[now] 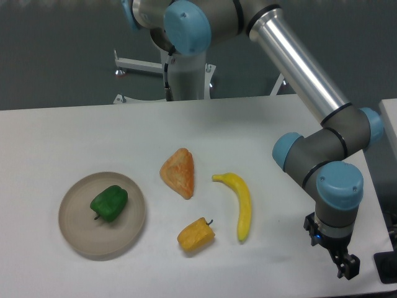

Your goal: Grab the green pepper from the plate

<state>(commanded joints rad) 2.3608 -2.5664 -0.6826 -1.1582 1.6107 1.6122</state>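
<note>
The green pepper (109,203) is small, glossy and dark green. It lies on the round beige-grey plate (80,239) at the front left of the table, near the plate's middle. My gripper (347,268) hangs at the front right near the table's edge, far from the plate, and points down. Nothing shows between its black fingers. They are seen edge-on, so their gap is hidden.
Between the plate and my gripper lie an orange-brown wedge of bread (178,173), a yellow-orange pepper (196,234) and a yellow banana (240,205). The arm's base post (186,77) stands at the back. A dark object (388,267) sits at the right edge.
</note>
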